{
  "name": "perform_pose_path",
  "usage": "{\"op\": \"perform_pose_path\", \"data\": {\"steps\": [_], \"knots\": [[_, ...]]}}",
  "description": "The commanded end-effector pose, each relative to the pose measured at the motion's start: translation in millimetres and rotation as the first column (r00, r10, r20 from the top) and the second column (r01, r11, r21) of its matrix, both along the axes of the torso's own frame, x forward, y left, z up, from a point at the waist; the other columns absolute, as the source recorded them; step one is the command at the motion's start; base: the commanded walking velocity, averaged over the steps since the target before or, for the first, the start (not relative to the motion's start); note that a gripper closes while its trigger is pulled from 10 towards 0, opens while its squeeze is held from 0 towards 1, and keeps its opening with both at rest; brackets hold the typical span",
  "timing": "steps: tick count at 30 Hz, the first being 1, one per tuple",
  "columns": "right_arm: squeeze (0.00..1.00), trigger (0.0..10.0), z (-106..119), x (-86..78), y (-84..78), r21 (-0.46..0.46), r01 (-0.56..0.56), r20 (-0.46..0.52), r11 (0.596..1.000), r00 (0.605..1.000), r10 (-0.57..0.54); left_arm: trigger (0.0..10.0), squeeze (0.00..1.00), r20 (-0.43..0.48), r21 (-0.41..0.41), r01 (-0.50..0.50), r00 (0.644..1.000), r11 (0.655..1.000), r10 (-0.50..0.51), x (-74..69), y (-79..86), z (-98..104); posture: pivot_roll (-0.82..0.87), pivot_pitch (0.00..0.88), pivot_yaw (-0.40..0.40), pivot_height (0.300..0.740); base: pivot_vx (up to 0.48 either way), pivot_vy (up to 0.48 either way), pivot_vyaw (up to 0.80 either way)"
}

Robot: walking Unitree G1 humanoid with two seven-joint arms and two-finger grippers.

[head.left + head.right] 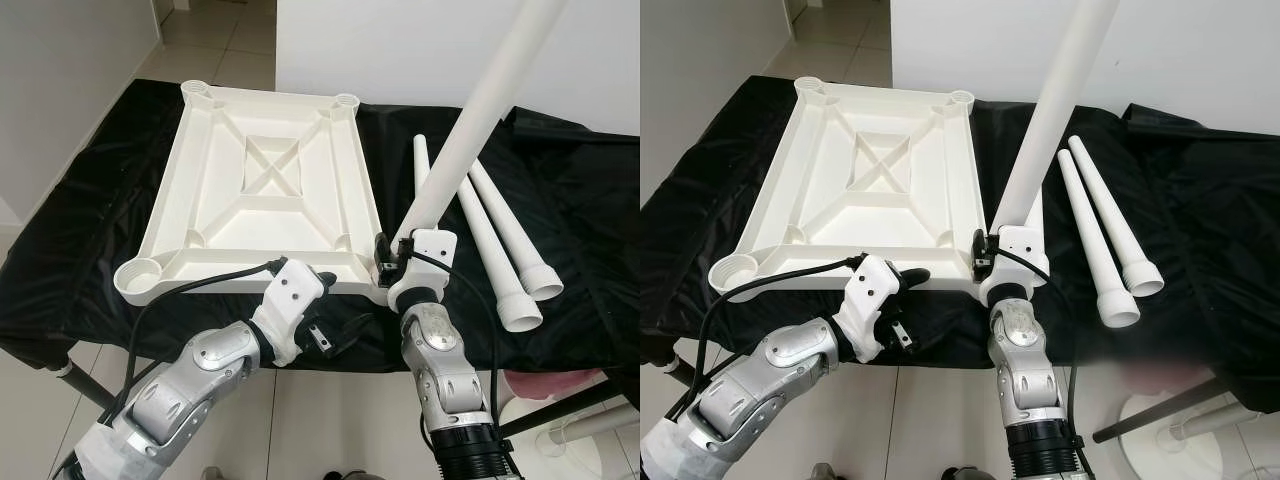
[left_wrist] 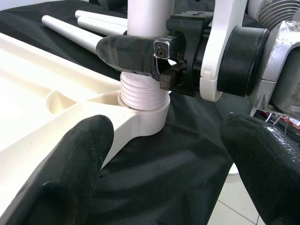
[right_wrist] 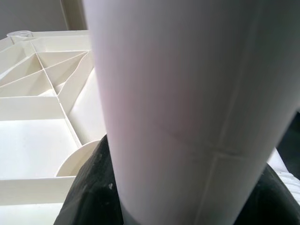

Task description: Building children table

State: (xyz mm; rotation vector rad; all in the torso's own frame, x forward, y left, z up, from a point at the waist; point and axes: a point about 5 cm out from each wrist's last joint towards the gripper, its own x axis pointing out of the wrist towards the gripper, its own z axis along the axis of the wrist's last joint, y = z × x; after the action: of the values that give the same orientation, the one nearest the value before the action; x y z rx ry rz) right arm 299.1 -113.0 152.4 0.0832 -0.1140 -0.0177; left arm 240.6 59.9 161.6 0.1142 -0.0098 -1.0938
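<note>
My right gripper (image 1: 392,252) is clenched on the upright table leg (image 1: 470,125), whose threaded end sits in the tabletop's (image 1: 262,180) corner socket (image 2: 143,115) at about five o'clock of the upturned white tabletop, which lies on a black sheet (image 1: 590,220); my left gripper (image 1: 345,330) hovers spread apart, holding nothing, just below that corner at six o'clock; three spare legs (image 1: 495,250) lie on the sheet at three o'clock of the tabletop, beyond the held leg.
</note>
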Motion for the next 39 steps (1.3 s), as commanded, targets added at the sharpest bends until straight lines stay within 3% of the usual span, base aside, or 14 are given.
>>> {"op": "perform_pose_path", "data": {"steps": [1, 4, 5, 9, 14, 15, 16, 17, 22, 24, 29, 30, 31, 39], "knots": [[0.0, 10.0, -15, -7.8, 5.0, 0.021, 0.016, -0.066, 1.0, 0.998, -0.015, 10.0, 0.0, -0.023, 0.013, 0.145, 0.989, 0.989, -0.145, -9.7, -4.7, -2, 0.04, 0.074, -0.074, 0.74, 0.0, 0.0, 0.0], [0.0, 10.0, -7, -7.9, 4.8, 0.017, 0.012, -0.023, 1.0, 1.0, -0.012, 10.0, 0.0, -0.024, 0.016, 0.148, 0.989, 0.989, -0.147, -9.5, -4.0, -2, 0.04, 0.073, -0.069, 0.74, 0.0, 0.0, 0.0], [1.0, 10.0, -6, -7.4, 4.0, 0.025, -0.002, -0.006, 1.0, 1.0, 0.002, 10.0, 0.0, -0.023, 0.018, 0.149, 0.989, 0.989, -0.148, -9.3, -3.9, -2, 0.04, 0.073, -0.067, 0.74, 0.0, 0.0, 0.0], [1.0, 10.0, -3, -7.1, 3.3, 0.023, -0.024, 0.016, 0.999, 1.0, 0.024, 10.0, 0.0, -0.022, 0.019, 0.149, 0.989, 0.989, -0.149, -8.9, -3.6, -2, 0.04, 0.073, -0.068, 0.74, 0.0, 0.0, 0.0], [1.0, 10.0, 2, -3.2, -2.3, -0.054, -0.087, 0.049, 0.995, 0.995, 0.09, 10.0, 0.0, -0.025, 0.017, 0.148, 0.989, 0.989, -0.148, -9.7, -3.7, -2, 0.04, 0.077, -0.065, 0.74, 0.0, 0.0, 0.0], [0.5, 10.0, 2, -1.9, -3.2, -0.051, -0.12, 0.042, 0.991, 0.992, 0.122, 10.0, 0.0, -0.025, 0.017, 0.147, 0.989, 0.989, -0.147, -9.9, -3.7, -2, 0.04, 0.079, -0.066, 0.74, 0.0, 0.0, 0.0], [0.5, 10.0, 2, -1.9, -3.2, -0.051, -0.12, 0.042, 0.991, 0.992, 0.122, 10.0, 0.0, -0.025, 0.017, 0.147, 0.989, 0.989, -0.147, -9.9, -3.7, -2, 0.04, 0.079, -0.066, 0.74, 0.0, 0.0, 0.0], [0.0, 10.0, 3, -0.5, -4.3, -0.056, -0.157, 0.045, 0.986, 0.986, 0.16, 10.0, 0.0, -0.026, 0.017, 0.147, 0.989, 0.989, -0.147, -10.1, -3.4, -2, 0.05, 0.08, -0.067, 0.74, 0.0, 0.0, 0.0], [0.0, 10.0, 5, 2.8, -7.6, -0.082, -0.221, 0.054, 0.972, 0.973, 0.226, 10.0, 0.0, -0.026, 0.018, 0.144, 0.989, 0.989, -0.144, -9.9, -2.7, -2, 0.05, 0.081, -0.066, 0.74, 0.0, 0.0, 0.0], [0.0, 10.0, 6, 7.9, -11.7, -0.117, -0.314, 0.063, 0.942, 0.944, 0.323, 10.0, 0.0, -0.025, 0.018, 0.136, 0.99, 0.991, -0.136, -9.2, -1.8, -2, 0.05, 0.083, -0.062, 0.74, 0.0, 0.0, 0.0], [0.0, 10.0, 5, 12.6, -16.6, -0.179, -0.402, 0.053, 0.898, 0.908, 0.416, 10.0, 0.0, -0.024, 0.019, 0.135, 0.991, 0.991, -0.134, -8.9, -1.4, -1, 0.05, 0.083, -0.059, 0.74, 0.0, 0.0, 0.0], [0.0, 3.2, 3, 13.3, -18.2, -0.187, -0.415, 0.043, 0.89, 0.902, 0.43, 10.0, 0.0, -0.024, 0.019, 0.135, 0.991, 0.991, -0.134, -8.9, -1.2, -1, 0.05, 0.084, -0.058, 0.74, 0.0, 0.0, 0.0], [0.0, 0.0, 1, 14.2, -20.6, -0.203, -0.421, 0.029, 0.884, 0.9, 0.435, 10.0, 0.0, -0.024, 0.02, 0.135, 0.991, 0.991, -0.135, -9.0, -1.1, -1, 0.05, 0.084, -0.058, 0.74, 0.0, 0.0, 0.0], [0.0, 0.0, -4, 13.1, -25.8, -0.18, -0.452, 0.012, 0.874, 0.887, 0.462, 10.0, 0.0, -0.026, 0.022, 0.137, 0.99, 0.99, -0.136, -9.6, -0.9, -1, 0.05, 0.087, -0.056, 0.74, 0.0, 0.0, 0.0]]}}
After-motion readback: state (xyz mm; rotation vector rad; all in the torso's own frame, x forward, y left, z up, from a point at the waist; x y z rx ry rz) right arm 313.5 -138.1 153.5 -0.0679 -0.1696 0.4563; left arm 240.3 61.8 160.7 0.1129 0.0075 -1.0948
